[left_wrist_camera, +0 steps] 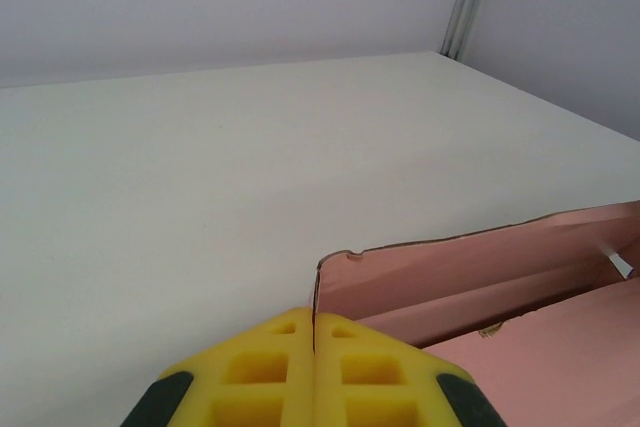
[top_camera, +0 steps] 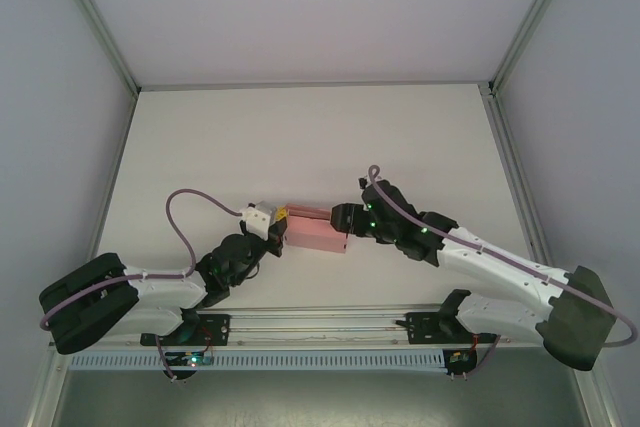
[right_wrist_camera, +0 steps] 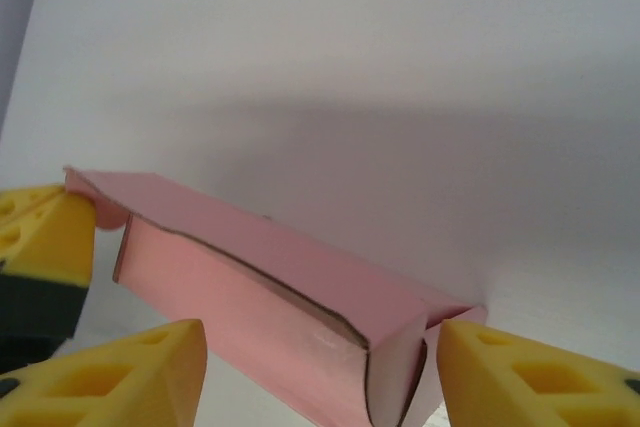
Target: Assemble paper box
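The pink paper box [top_camera: 318, 233] lies as a long, partly folded shape on the white table, between the two arms. My left gripper [top_camera: 280, 218] holds its left end. In the left wrist view the yellow fingers [left_wrist_camera: 270, 367] are pressed together on a thin upright card edge of the paper box [left_wrist_camera: 470, 272]. My right gripper [top_camera: 346, 221] is at the box's right end. In the right wrist view the right gripper [right_wrist_camera: 320, 352] stands open with its fingers [right_wrist_camera: 135, 372] on either side of the paper box [right_wrist_camera: 250, 297], whose long seam gapes slightly. The end flap sits close to the right finger.
The white table [top_camera: 300, 137] stretches bare behind the box, with walls and metal frame posts [top_camera: 95, 22] at its sides. In the right wrist view the left gripper's yellow pad [right_wrist_camera: 40, 237] shows at the box's far end.
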